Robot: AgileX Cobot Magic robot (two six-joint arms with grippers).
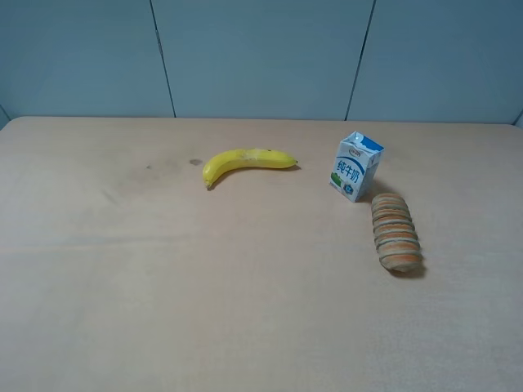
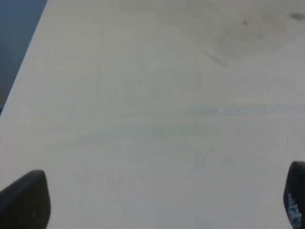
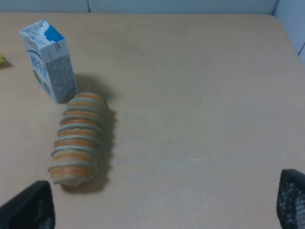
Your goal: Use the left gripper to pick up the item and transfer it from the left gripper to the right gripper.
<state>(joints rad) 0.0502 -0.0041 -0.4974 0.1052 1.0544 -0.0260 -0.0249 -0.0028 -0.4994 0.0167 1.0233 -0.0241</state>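
Observation:
The item, a ridged tan-orange bread roll [image 1: 396, 233] with brown stripes, lies on the table right of centre, just in front of the milk carton. It also shows in the right wrist view [image 3: 78, 138], ahead of my right gripper [image 3: 159, 205], whose fingertips [image 3: 28, 207] stand wide apart with nothing between them. My left gripper [image 2: 159, 200] is open too, over bare tabletop, and the item is out of its view. Neither arm shows in the exterior high view.
A blue-and-white milk carton [image 1: 356, 166] stands upright close behind the roll. A yellow banana [image 1: 245, 161] lies near the middle, toward the back. The tan table [image 1: 163, 286] ends at a grey-blue wall behind.

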